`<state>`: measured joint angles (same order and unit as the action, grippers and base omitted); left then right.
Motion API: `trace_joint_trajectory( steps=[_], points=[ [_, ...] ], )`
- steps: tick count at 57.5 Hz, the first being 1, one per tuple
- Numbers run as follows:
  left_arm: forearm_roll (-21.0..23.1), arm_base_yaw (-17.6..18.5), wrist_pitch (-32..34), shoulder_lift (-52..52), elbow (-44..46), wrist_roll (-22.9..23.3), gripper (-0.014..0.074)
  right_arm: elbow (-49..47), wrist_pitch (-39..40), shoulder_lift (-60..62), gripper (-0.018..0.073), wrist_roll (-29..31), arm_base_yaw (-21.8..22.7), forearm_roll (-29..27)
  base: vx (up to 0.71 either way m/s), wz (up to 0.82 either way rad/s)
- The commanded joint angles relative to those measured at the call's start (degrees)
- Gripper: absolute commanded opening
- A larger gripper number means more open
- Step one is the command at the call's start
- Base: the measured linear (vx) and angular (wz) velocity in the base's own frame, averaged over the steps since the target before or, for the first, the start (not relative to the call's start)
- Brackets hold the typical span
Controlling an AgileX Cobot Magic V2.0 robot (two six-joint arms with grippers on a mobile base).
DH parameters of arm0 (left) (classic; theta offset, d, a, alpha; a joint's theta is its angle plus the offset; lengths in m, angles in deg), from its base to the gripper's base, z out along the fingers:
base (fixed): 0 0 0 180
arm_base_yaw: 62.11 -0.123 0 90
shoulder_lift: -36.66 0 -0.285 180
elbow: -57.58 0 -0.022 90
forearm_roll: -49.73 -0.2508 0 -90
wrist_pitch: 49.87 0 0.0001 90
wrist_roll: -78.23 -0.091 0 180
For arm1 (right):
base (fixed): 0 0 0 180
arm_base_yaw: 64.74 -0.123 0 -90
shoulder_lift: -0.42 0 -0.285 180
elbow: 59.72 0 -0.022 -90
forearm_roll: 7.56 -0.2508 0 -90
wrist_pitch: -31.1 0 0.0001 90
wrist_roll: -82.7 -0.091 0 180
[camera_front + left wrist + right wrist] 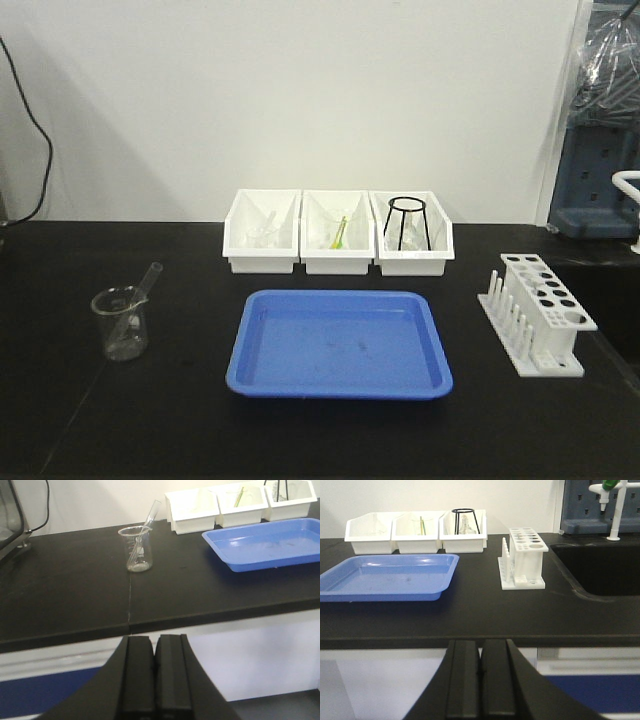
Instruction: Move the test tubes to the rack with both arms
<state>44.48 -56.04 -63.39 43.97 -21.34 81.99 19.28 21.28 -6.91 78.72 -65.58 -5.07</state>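
Zero tubes in rack [540,310] as far as I can see: holes look empty, so the whole transfer is left. One tube [146,283] visible, standing in beaker [121,322] at the left of the table [60,410], well apart from rack at right, tray [340,345] between. Long axis steeply tilted: bottom in beaker, top leaning on its rim, pointing up and toward the tray side. Left gripper [154,642] and right gripper [481,645] both closed on nothing, off the table's front edge.

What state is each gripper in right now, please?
Left gripper: closed, holding nothing.
Right gripper: closed, holding nothing.
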Motion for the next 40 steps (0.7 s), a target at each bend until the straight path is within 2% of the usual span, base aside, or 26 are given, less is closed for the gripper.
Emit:
trace_joint_trajectory(
  steps=[1, 40],
  points=[
    [0.4, -0.2, 4.7, -0.6, -1.6, 0.5, -0.002, 0.6, 4.8, 0.6, -0.0008, 0.5, 0.4, 0.2, 0.37, -0.03],
    [0.4, -0.2, 4.7, -0.6, -1.6, 0.5, -0.002, 0.6, 4.8, 0.6, -0.0008, 0.5, 0.4, 0.2, 0.36, -0.03]
  ],
)
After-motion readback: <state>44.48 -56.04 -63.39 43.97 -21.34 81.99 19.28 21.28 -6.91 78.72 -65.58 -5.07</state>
